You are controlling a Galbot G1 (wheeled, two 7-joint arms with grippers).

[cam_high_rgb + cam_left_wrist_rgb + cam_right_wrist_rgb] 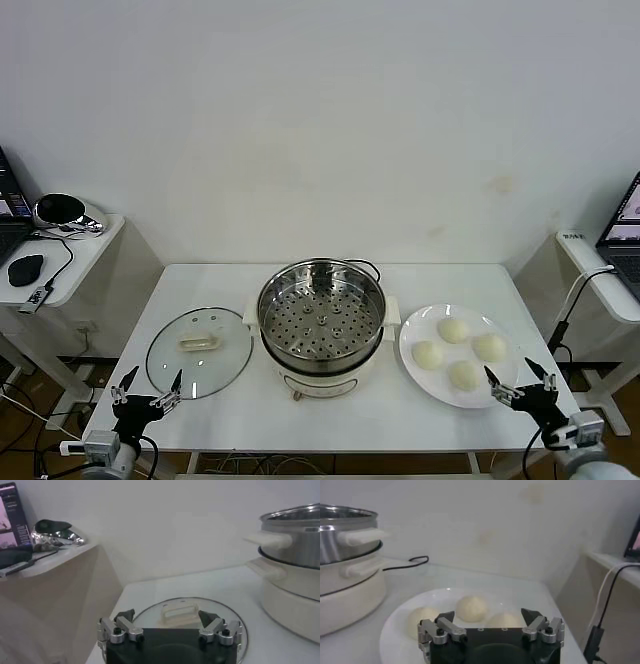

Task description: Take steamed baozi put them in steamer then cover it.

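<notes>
Four buns [459,350] are kept on a plate [412,340] at lower right, ready for the open steamer [321,318] at centre. The lid [199,351] is laid lower left. The right gripper [520,386] and left gripper [147,391], both spread wide and empty, are held at the frame's bottom edge.

White desk [330,410]: steamer [321,325] at centre, uncovered, perforated tray visible, empty. Glass cover [199,351] flat on the desk to its left. White plate [412,345] to its right carrying four baozi [453,330]. Left tool [146,391] open at the near edge beside the cover; right tool [520,383] open at the plate's near-right rim.
</notes>
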